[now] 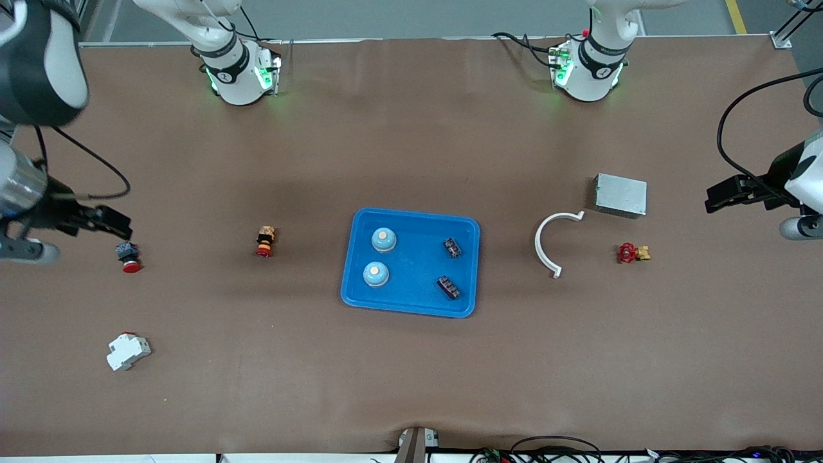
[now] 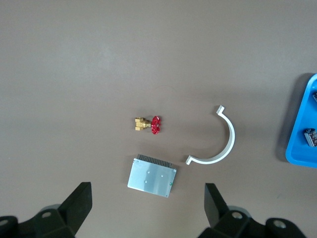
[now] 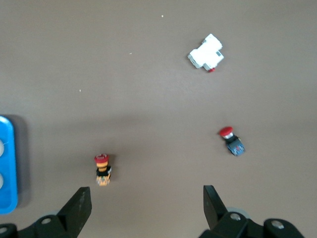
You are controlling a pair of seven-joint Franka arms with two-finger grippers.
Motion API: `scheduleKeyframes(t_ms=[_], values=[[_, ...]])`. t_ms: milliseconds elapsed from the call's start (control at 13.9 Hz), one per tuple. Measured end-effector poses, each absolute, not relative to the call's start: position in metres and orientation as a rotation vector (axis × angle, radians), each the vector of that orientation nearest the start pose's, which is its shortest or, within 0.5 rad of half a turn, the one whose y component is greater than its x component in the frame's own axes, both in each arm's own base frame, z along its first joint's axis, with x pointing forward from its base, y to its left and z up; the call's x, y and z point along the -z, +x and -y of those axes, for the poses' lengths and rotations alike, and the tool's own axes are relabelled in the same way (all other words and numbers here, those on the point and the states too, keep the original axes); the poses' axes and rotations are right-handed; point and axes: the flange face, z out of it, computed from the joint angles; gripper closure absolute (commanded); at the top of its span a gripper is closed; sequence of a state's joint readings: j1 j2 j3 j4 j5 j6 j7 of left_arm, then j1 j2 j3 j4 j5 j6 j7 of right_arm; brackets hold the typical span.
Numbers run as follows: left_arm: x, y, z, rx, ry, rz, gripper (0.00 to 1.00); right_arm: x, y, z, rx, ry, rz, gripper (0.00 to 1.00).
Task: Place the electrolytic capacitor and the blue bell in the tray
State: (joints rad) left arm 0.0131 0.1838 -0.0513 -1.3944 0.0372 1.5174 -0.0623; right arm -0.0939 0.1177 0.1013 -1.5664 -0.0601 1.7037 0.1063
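Blue tray [image 1: 466, 270] is sitting mid-table, already carrying two blue bells [image 1: 384, 240] [image 1: 376, 274] on its right-arm side and two dark capacitor parts [image 1: 452, 247] [image 1: 448, 287] on its left-arm side.

Right gripper [image 1: 106, 222] is hanging empty, jaws spread wide, over the right arm's end of the table. Almost directly below it is lying a red-capped push button [image 1: 128, 257]; an orange-and-red button [image 1: 265, 241] is resting between this gripper and the tray; a white breaker block [image 1: 128, 351] is lying nearer the front camera than the gripper's spot.

Left gripper [image 1: 726, 193] is hovering empty over the left arm's end, fingers [image 2: 79, 206] fully parted. Under it, toward the tray, are lying a grey metal box [image 1: 620, 195], a red-handled brass valve [image 1: 633, 253] and a white curved clip [image 1: 554, 244].

Judging from this layout, the placing looks finished: nothing resembling a bell or capacitor is lying outside the tray. Left arm appears to be waiting clear; the right is still moving. Next move probably calls only for holding off, leaving the loaded tray undisturbed.
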Motion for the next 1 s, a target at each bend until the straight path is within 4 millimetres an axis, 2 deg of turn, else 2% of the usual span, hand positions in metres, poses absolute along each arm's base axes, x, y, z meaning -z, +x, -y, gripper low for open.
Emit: scheduleKeyframes(t_ms=[215, 430, 646, 1004], values=[[-0.597, 0.604, 0.022, -0.095, -3.110, 0.027, 0.00, -0.609, 0.571, 0.013, 0.019, -3.152, -0.195, 0.00], [-0.597, 0.604, 0.024, -0.094, -3.111, 0.021, 0.00, -0.633, 0.550, 0.040, -0.016, -3.097, -0.269, 0.00], [-0.597, 0.604, 0.025, -0.088, -3.111, 0.019, 0.00, -0.655, 0.537, 0.044, -0.032, -3.093, -0.274, 0.00], [-0.597, 0.605, 0.027, -0.083, -3.112, 0.015, 0.00, -0.660, 0.534, 0.041, -0.038, -3.095, -0.249, 0.00]])
